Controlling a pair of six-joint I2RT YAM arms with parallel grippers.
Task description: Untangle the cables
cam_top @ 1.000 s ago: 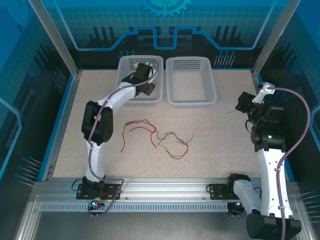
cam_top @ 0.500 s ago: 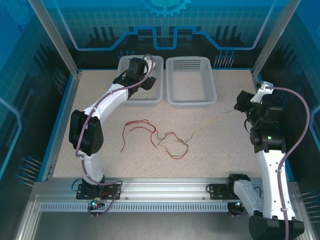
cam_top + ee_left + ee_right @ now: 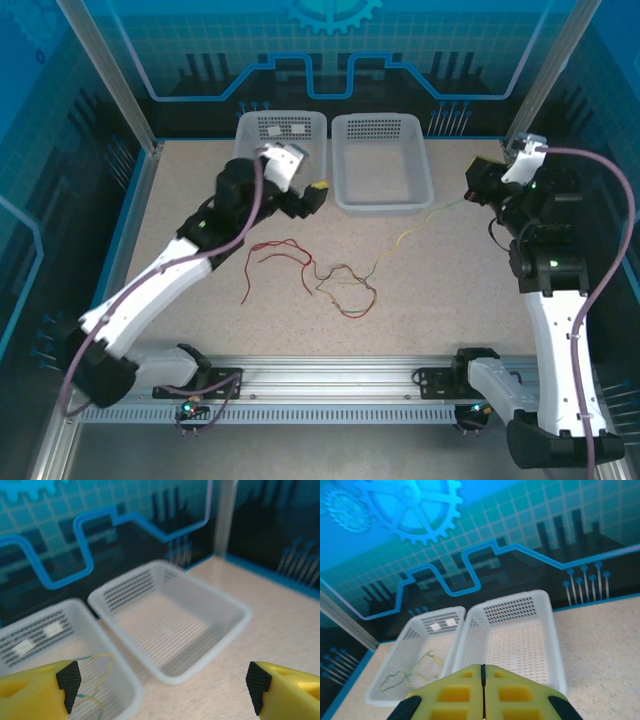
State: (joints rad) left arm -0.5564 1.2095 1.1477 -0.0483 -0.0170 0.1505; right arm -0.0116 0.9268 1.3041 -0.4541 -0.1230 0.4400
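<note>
Two white baskets just beside each other, straight ahead of both grippers. In the left basket [image 3: 65, 620] one loose yellow-green cable [image 3: 95, 677], lying just past the left finger [image 3: 35, 692] of the left gripper [image 3: 161, 687]. In the right basket [image 3: 125, 590] plain perforated floor, seen beyond the gap between those fingers. Left gripper spread wide, black pads well apart, gripping nothing; from above, hovering [image 3: 312, 192] at the near right corner of the left basket [image 3: 260, 128], its wrist covering part of that basket's front.

Right gripper [image 3: 482, 680] pinched tight, yellow fingers pressed together along one seam. From above [image 3: 470, 192], clamped on the end of a stretched yellow-green cable [image 3: 410, 235], which slants from those fingers down and inward to the table [image 3: 450, 300]. Beyond the closed fingers, the right basket [image 3: 510, 611] and, further left, the left basket [image 3: 435, 625] with the loose cable [image 3: 405, 677] on its floor.

On the table, well short of the left gripper and inward of the right one, a knot [image 3: 345, 290] where the stretched cable meets the red cables [image 3: 275, 250]; red ends trailing outward beneath the left forearm side.

By count: two baskets; two grippers; two yellow-green cables, one in a basket and one held; red strands at least two, exact number lost in the knot.
</note>
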